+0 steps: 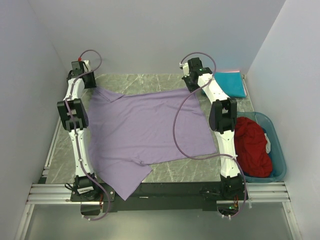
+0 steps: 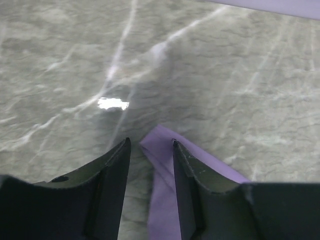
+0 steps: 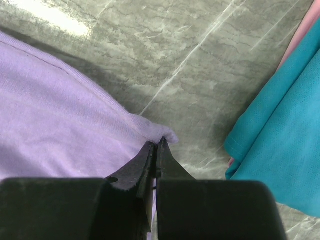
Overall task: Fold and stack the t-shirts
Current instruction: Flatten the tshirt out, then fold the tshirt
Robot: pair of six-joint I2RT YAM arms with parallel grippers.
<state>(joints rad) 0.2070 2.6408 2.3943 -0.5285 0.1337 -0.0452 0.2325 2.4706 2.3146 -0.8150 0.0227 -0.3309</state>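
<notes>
Right arm (image 1: 225,131) between lavender t-shirt (image 1: 150,127) and bin (image 1: 278,150)

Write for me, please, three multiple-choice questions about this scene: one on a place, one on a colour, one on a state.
1. Where is the red shirt?
A in a drawer; B in the bin; C on a chair.
2. What colour is the folded shirt at the far right corner?
A teal; B yellow; C black.
3. How is the right gripper?
A wide open; B shut on a corner of the purple shirt; C holding a cup.

Answers:
1 B: the red cloth lies inside the bin at the right.
2 A: it looks teal in both the top view and the right wrist view.
3 B: the jaws are closed with the purple corner pinched between them.
</notes>
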